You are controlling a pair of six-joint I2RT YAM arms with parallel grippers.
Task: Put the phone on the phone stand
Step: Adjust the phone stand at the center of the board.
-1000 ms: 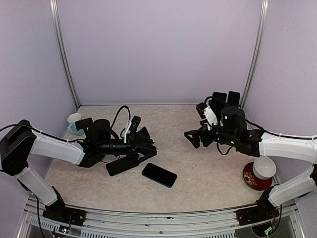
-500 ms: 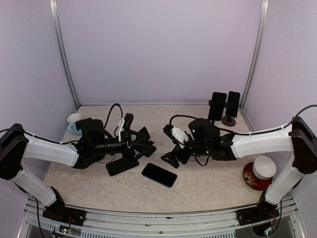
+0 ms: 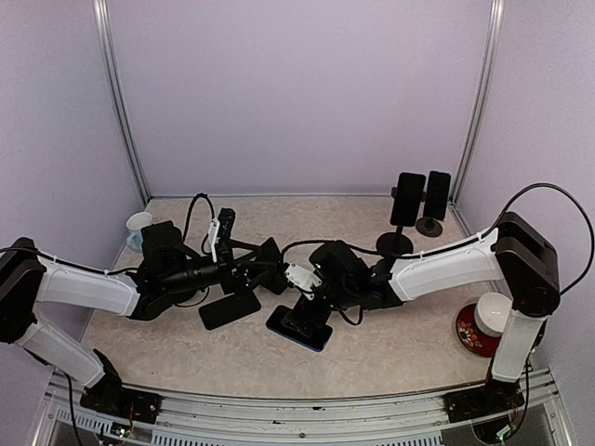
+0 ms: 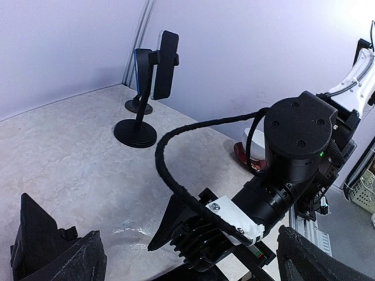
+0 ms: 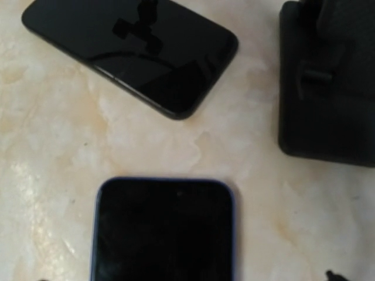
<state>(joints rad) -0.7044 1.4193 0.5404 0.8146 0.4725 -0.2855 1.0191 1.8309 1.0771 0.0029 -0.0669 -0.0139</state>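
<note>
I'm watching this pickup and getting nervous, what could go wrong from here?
The right gripper hangs open over the blue-edged phone, which lies flat on the table, so closing could just skid it instead of gripping. The black phone lies close by and could get knocked. The left gripper sits close beside that arm; they might collide.

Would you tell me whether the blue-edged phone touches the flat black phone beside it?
Apart: the right wrist view shows bare marbled tabletop between the blue-edged phone and the flat black phone.

Tbl (image 3: 390,346): blue phone (image 5: 164,234), black phone (image 5: 132,55), stand (image 3: 398,243), cup (image 3: 138,229).
</note>
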